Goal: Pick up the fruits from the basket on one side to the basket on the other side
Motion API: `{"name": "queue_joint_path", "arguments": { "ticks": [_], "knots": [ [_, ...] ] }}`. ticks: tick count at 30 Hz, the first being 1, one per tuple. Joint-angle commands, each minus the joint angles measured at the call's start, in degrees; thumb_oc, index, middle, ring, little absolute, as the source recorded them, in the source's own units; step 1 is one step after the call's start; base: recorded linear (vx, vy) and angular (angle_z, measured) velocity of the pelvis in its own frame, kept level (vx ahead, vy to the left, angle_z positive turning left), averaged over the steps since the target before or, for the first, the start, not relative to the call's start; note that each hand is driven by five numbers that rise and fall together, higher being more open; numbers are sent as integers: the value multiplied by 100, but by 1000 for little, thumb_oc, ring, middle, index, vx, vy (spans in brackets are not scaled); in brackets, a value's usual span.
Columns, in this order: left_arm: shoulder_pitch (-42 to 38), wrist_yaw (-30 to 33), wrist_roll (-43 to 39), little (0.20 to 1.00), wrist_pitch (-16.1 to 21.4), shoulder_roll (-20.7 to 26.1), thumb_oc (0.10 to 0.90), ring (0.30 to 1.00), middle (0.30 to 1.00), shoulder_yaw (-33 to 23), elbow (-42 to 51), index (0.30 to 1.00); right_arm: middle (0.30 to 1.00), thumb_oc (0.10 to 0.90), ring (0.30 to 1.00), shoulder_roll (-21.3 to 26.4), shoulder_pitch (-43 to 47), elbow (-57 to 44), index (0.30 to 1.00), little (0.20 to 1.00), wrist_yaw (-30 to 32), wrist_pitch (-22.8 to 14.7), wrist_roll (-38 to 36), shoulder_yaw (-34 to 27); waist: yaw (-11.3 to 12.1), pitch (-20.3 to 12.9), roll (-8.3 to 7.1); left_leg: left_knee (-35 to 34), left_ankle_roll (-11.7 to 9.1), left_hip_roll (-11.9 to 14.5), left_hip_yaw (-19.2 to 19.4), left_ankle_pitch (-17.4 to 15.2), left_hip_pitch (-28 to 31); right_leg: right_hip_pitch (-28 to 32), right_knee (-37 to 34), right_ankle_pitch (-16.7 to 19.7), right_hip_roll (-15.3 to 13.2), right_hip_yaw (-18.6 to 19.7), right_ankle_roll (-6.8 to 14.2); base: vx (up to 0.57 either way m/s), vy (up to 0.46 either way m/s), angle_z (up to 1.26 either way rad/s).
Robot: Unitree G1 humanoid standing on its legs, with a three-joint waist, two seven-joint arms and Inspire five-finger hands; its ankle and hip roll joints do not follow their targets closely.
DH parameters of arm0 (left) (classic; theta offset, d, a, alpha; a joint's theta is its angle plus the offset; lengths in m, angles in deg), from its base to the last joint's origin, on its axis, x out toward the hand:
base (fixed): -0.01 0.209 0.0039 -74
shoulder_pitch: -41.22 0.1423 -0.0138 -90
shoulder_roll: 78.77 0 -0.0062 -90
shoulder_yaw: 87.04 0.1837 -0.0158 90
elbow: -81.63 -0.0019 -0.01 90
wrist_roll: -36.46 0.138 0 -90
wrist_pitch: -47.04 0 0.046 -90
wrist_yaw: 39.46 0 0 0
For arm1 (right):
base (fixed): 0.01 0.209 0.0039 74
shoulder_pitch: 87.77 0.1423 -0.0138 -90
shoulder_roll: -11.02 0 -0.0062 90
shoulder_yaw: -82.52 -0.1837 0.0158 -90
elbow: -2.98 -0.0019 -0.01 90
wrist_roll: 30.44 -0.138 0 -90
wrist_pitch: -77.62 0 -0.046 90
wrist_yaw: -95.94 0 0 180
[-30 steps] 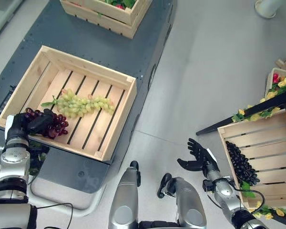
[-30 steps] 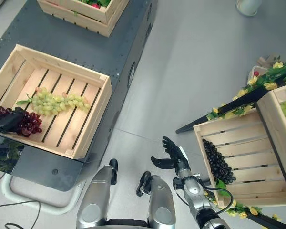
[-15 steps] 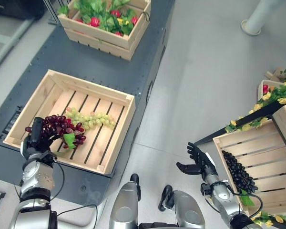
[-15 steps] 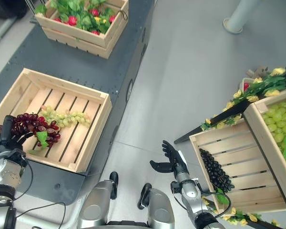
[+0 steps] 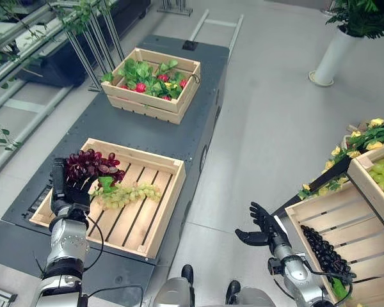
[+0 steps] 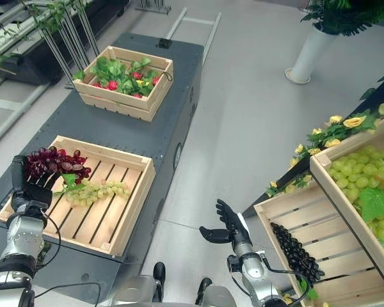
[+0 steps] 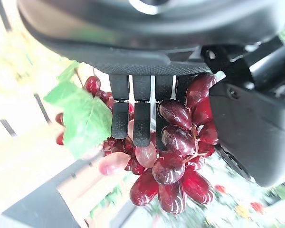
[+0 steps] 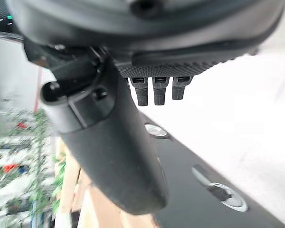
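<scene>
My left hand [image 5: 66, 189] is shut on a bunch of red grapes [image 5: 89, 165] with a green leaf, held up above the left end of a slatted wooden crate [image 5: 169, 192] on the dark cart. The left wrist view shows the fingers [image 7: 136, 116] curled round the red grapes [image 7: 173, 154]. A bunch of green grapes [image 5: 129, 194] lies on the crate's slats. My right hand [image 5: 264, 227] hangs open over the floor, left of a wooden crate [image 5: 307, 214] that holds black grapes [image 5: 325, 251].
A second crate [image 5: 155, 84] of leaves and red fruit stands farther back on the dark cart [image 5: 141, 131]. A higher crate [image 6: 365, 185] at the right holds green grapes. Yellow flowers [image 5: 365, 135] line a dark rail there. A white pot base [image 5: 329, 61] stands on the grey floor.
The camera has tilted up, showing more of the room. My left hand has lifted the red grapes higher off the crate's slats. The right hand has also risen a little.
</scene>
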Motion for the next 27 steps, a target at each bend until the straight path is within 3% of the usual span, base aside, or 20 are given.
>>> {"name": "queue_joint_path", "arguments": {
  "ticks": [1,6,11,19,21,22,27],
  "knots": [
    [-318,-356,306,300,709,281,400,300,300,-35,688,300,900,800,900,131,186,-694,900,900,-41,-335,161,101,-103,-587,304,-245,-130,-333,-385,-608,407,-106,-53,38,26,122,-62,-25,-74,3],
    [-534,-451,445,300,588,276,400,300,300,186,1065,300,900,800,900,219,396,-1083,900,900,110,-404,294,280,-58,-709,355,-524,-174,-326,-402,-481,496,41,-389,191,64,93,-62,-23,-60,0],
    [-960,-395,474,300,414,296,400,300,300,572,1469,300,900,800,900,213,707,-1605,900,900,-105,-328,-100,505,-46,-841,407,-791,-235,-315,-449,-336,504,134,-693,320,128,83,-76,-47,-67,-1],
    [-2031,-370,405,300,129,241,400,300,300,1331,1354,300,900,800,900,174,1918,-2030,900,900,-131,415,-684,647,-95,-998,376,-791,-282,-292,-438,-306,464,199,-830,352,185,67,-152,-55,-46,0],
    [-2094,-409,375,300,102,229,400,300,300,1376,1336,300,900,800,900,159,1995,-2034,900,900,-117,432,-749,644,-93,-1004,371,-791,-284,-290,-436,-306,467,210,-843,355,189,68,-158,-35,-32,-3],
    [-2377,-332,331,300,0,114,400,300,300,1547,1309,300,900,800,900,33,2351,-1979,900,900,-65,650,-857,640,-105,-1048,362,-791,-292,-277,-398,-307,483,244,-872,359,202,72,-176,-32,-33,-1],
    [-2839,-306,161,300,-178,-112,400,300,300,1860,1198,300,900,800,900,-176,2928,-1835,900,900,74,909,-1092,718,-109,-1109,347,-791,-312,-265,-346,-310,508,286,-921,382,211,64,-188,-25,-29,0]
  ]
}}
